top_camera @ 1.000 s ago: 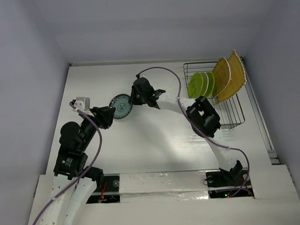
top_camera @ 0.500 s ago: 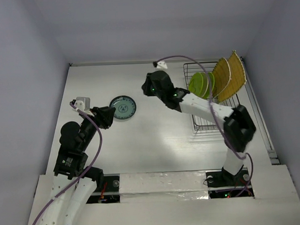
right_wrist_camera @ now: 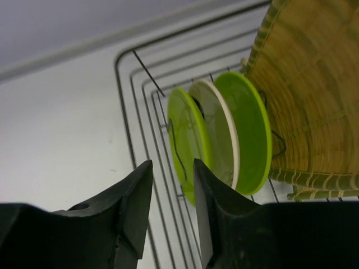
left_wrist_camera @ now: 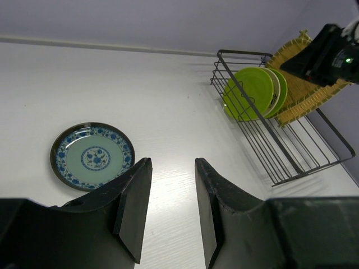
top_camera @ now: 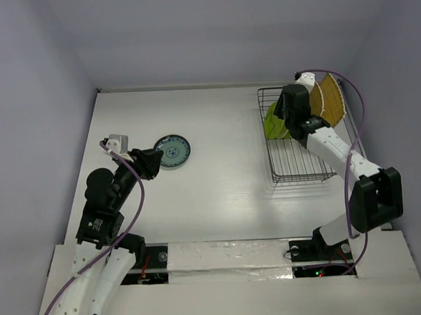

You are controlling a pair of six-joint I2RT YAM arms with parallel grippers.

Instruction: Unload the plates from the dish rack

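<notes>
The dish rack [top_camera: 304,161] stands at the right of the table. In it two lime green plates [right_wrist_camera: 188,137] [right_wrist_camera: 249,126] stand on edge with a cream plate [right_wrist_camera: 217,131] between them. Two woven straw-yellow plates [top_camera: 326,105] lean behind them. My right gripper [right_wrist_camera: 173,163] hangs open just above the rack, its fingers over the leftmost lime plate's rim and not touching it. A teal plate with a blue pattern [top_camera: 173,150] lies flat on the table at the left. My left gripper [left_wrist_camera: 173,162] hovers open and empty beside that plate.
The rack's near half [left_wrist_camera: 297,151] is bare wire. A raised wall [top_camera: 180,86] runs along the table's far edge, and a rail [top_camera: 366,166] borders the right side next to the rack. Bare tabletop [top_camera: 224,157] lies between teal plate and rack.
My right gripper let go of the teal plate, which now lies flat on the table, and the arm swung right to hang over the rack. The left arm barely moved.
</notes>
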